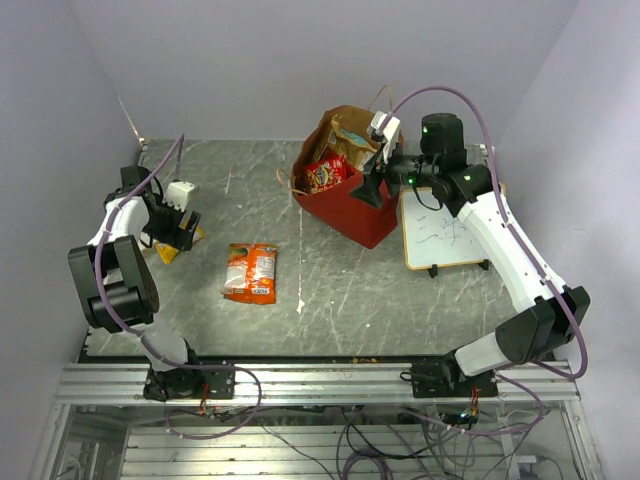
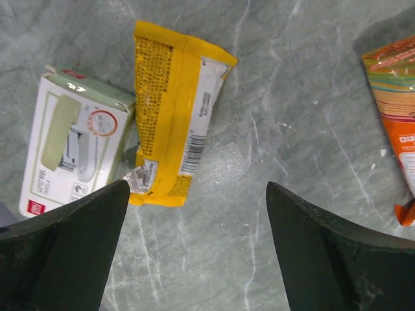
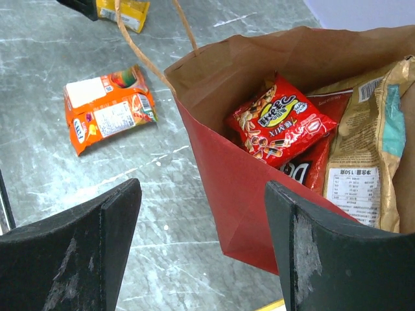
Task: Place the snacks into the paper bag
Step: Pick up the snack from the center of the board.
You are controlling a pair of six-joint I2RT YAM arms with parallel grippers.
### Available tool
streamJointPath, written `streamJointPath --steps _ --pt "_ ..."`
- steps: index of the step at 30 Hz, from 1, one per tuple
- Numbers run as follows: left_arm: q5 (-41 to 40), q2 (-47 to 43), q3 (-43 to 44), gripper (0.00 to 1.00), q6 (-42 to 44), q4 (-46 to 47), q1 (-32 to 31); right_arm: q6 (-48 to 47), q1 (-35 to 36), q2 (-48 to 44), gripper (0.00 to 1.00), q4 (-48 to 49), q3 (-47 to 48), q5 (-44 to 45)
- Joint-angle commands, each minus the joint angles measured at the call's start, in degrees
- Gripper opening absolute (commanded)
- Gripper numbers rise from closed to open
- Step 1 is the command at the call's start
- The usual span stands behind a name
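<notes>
The red paper bag (image 1: 345, 212) stands upright at the back centre, its open mouth showing in the right wrist view (image 3: 240, 194). In it are a red snack packet (image 3: 282, 123), a dark red bag and a kraft-brown pouch (image 3: 363, 149). My right gripper (image 1: 373, 187) is open and empty at the bag's right rim (image 3: 201, 184). An orange packet (image 1: 251, 272) lies flat mid-table. A yellow packet (image 2: 172, 110) lies at the left. My left gripper (image 1: 183, 232) hovers open and empty just near of it (image 2: 198, 188).
A white carton (image 2: 71, 139) lies touching the yellow packet's left side. A wood-framed whiteboard (image 1: 445, 230) lies to the right of the bag, under my right arm. One of the bag's twisted handles (image 3: 146, 55) hangs out toward the orange packet (image 3: 107, 107).
</notes>
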Motion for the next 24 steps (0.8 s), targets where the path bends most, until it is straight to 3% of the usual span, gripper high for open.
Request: streamJointPath --steps 1,24 --pt "-1.1 1.75 3.62 0.97 3.34 1.88 0.37 -0.37 -0.25 -1.73 0.77 1.78 -1.52 -0.99" --pt "0.95 10.38 6.92 0.92 4.06 0.33 0.41 -0.19 -0.25 -0.46 0.77 1.28 -0.94 -0.63"
